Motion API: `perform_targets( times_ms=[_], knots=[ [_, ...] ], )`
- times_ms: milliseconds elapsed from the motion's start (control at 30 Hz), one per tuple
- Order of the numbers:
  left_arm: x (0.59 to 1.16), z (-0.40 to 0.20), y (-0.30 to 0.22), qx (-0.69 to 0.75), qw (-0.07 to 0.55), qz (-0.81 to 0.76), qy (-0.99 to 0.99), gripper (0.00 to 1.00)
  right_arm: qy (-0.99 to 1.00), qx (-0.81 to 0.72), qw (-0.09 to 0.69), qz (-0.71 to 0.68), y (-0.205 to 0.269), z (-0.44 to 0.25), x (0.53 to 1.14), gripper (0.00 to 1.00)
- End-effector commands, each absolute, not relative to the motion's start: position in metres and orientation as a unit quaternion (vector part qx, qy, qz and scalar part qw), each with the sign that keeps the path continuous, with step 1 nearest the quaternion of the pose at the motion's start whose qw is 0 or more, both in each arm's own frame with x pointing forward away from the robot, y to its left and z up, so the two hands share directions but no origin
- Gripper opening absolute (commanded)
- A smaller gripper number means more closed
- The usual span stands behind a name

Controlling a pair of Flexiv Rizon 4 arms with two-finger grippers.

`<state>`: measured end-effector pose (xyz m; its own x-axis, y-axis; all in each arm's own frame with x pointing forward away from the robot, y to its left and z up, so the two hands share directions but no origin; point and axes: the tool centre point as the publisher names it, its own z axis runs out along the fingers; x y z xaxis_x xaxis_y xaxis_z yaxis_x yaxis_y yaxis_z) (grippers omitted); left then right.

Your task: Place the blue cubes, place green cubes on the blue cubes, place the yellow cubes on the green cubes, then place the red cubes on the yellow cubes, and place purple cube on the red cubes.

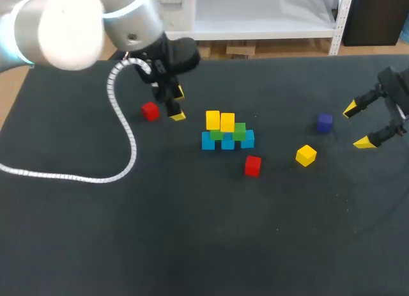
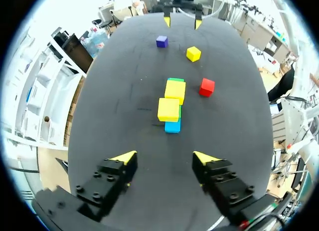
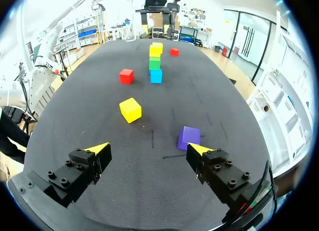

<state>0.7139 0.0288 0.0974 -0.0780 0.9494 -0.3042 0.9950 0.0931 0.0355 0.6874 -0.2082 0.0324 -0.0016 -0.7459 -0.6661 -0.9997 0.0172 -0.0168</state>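
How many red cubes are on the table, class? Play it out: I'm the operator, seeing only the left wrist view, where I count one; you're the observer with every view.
Observer: Two. The head view shows a second red cube beside your left gripper.
Operator: How many blue cubes are at the bottom? I see one.
Observer: Three, side by side in the head view.
Operator: Is the right gripper holding the purple cube?
Observer: No. In the right wrist view it lies just ahead of one finger, and the gripper is open.
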Motion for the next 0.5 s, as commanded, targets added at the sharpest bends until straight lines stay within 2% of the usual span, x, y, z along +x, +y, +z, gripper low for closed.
perform_targets(
  times_ms=[33,500],
  knots=[
    [0.704,0.104,0.067,0.651,0.183,-0.14,0.723,1.0,0.664,-0.657,0.26,0.245,-0.208,0.032,0.688,1.0],
    [0.693,0.135,0.154,0.645,0.226,-0.205,0.7,1.0,0.664,-0.657,0.26,0.245,-0.208,0.032,0.688,1.0]
  ],
)
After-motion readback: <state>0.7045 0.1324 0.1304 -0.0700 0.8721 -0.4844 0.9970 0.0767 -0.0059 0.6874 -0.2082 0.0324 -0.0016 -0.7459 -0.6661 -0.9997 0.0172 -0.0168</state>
